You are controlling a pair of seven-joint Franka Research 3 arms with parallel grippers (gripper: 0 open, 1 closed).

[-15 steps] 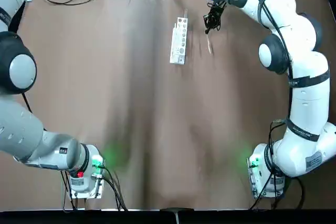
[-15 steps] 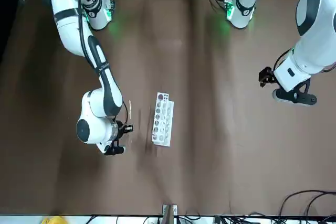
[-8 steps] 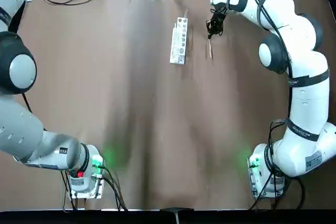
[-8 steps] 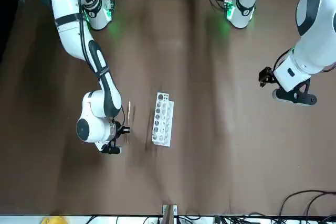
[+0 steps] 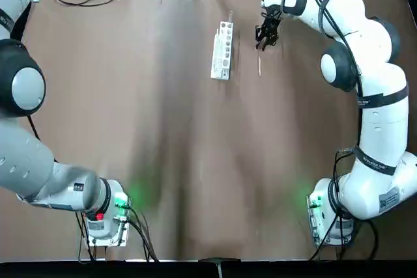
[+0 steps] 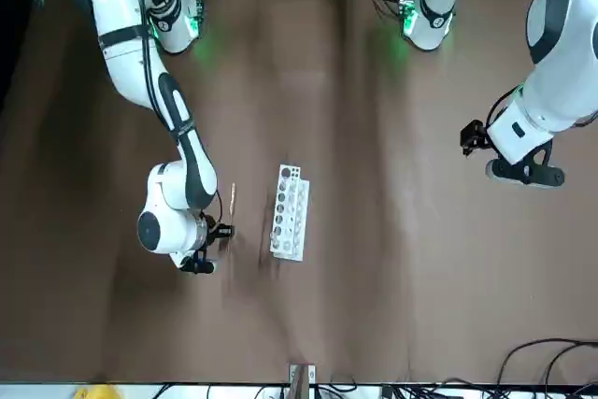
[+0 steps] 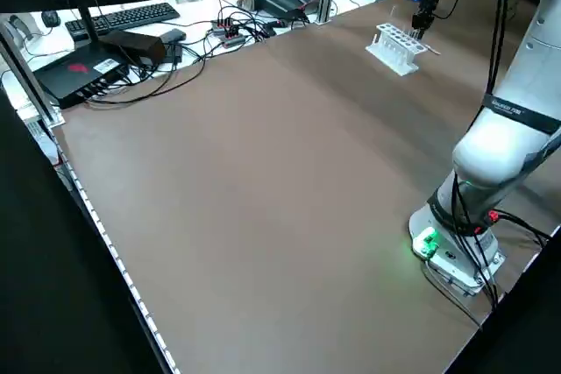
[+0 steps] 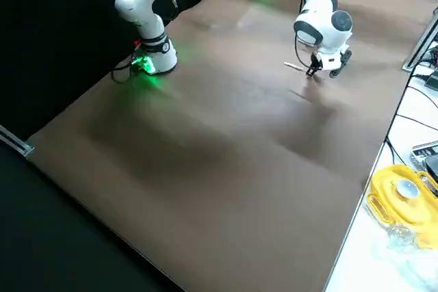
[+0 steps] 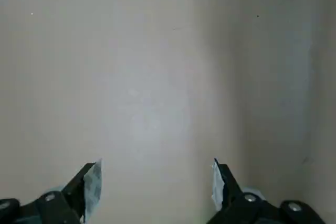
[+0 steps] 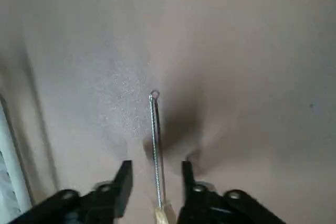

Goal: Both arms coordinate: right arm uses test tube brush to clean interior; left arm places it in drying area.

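The test tube brush lies flat on the brown table, just right of the white drying rack. My right gripper hangs low over the brush's far end. In the right wrist view the thin brush runs between the two fingers of the right gripper, which stand open on either side without touching it. In the front view the brush sits beside the rack. My left gripper is open over bare table, far off at the robot's left side.
Cables, a keyboard and boxes crowd the bench beyond the table's far edge. A yellow object lies on the white ledge past the table's right edge. The brown tabletop stretches wide between the arm bases.
The right gripper has shifted a little and settled lower over the brush. The brush has turned from slightly slanted to straight. The left arm has not moved.
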